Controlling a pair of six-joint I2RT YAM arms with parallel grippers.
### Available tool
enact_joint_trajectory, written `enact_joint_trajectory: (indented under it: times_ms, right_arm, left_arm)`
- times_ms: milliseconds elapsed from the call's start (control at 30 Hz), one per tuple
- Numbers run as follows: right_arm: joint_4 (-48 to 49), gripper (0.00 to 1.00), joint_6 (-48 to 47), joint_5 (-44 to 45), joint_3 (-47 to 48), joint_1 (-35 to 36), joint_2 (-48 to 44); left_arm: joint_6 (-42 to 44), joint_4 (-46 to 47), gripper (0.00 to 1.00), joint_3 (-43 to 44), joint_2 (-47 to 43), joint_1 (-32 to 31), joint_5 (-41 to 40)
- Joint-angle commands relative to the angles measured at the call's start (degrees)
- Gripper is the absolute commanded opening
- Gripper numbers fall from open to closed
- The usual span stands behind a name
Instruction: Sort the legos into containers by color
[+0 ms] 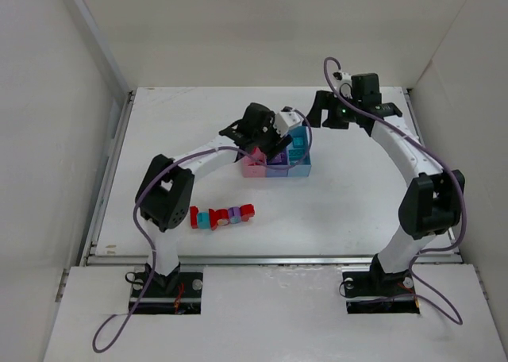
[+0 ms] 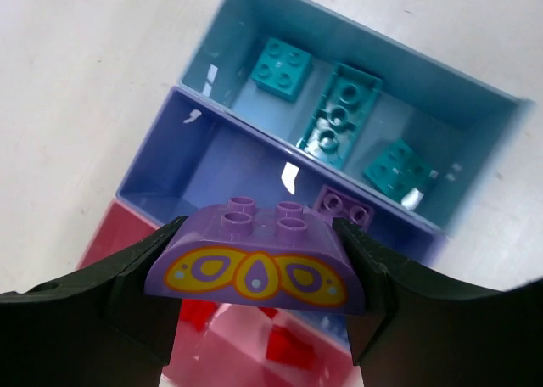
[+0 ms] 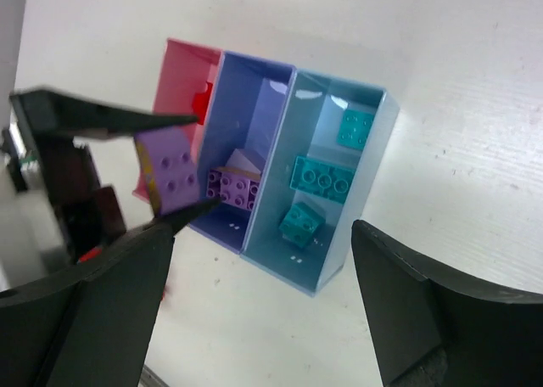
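One purple brick (image 2: 254, 272) clamped in left gripper (image 2: 259, 260), long axis 9-to-3, studs toward 12; right gripper (image 3: 263, 311) fingers apart; pink bin (image 2: 114, 234) mostly hidden.

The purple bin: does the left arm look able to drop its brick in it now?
Probably yes. The left gripper, shut on the purple brick, hangs close over the purple bin, which is open-topped and holds only a few bricks; the right gripper stands aside.
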Motion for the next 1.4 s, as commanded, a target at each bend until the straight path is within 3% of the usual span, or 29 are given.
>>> enact_joint_trajectory:
  times_ms: [0,67,167,267,400,700,800,833,933,967,1033,1233,1367]
  right_arm:
    - [2.2,0.91,-0.7,-1.0,-1.8,-1.6,-0.6]
    - [1.6,0.91,-1.3,-1.5,-1.8,-2.1,-0.6]
    - [0.3,0.91,-2.4,-1.5,-0.6,-2.6,-0.6]
    - [-0.3,0.91,-3.0,-2.1,0.8,-2.6,-0.6]
    - [-0.8,0.91,-3.0,-2.1,1.4,-2.6,-0.6]
    - [-3.4,0.91,-3.5,-0.2,1.9,-2.6,-5.4]
    - [-4.6,0.91,-4.2,1.6,0.8,-2.6,-7.7]
    - [-4.6,0.91,-4.2,1.6,0.8,-2.6,-9.1]
    - [-5.7,0.91,-4.2,1.6,-0.9,-2.6,-10.5]
    - [-5.7,0.91,-4.8,1.6,-0.9,-2.0,-10.5]
    - [-7.2,0.91,-4.8,3.1,-0.9,-0.5,-10.5]
    - [-9.6,0.92,-9.7,4.3,-0.9,8.4,-8.1]
    - [-10.8,0.92,-17.9,5.7,-4.3,20.7,-8.7]
  left_arm:
    - [-3.1,3.5,0.0,5.9,2.2,0.5,-4.2]
    - [-3.8,3.5,0.01,7.9,3.5,1.1,-3.6]
    - [-1.5,1.4,0.17,7.9,4.2,1.6,-2.2]
    - [-0.2,-0.3,0.6,7.9,4.2,2.2,1.1]
    - [0.9,-0.9,0.98,6.7,1.8,2.2,1.1]
    - [3.1,-3.3,1.0,5.5,-6.0,2.2,4.0]
    - [9.3,-11.2,1.0,5.5,-10.8,2.7,6.8]
    - [11.7,-17.5,1.0,5.5,-13.9,3.6,8.5]
    - [25.3,-31.8,1.0,4.2,-17.4,5.3,16.7]
    - [28.3,-41.1,1.0,3.5,-18.7,5.3,17.3]
    - [31.4,-45.8,1.0,-1.6,-19.7,5.3,15.1]
    - [29.3,-40.4,1.0,-20.4,-31.8,5.3,7.9]
    - [28.8,-38.4,1.0,-25.9,-36.8,5.3,7.9]
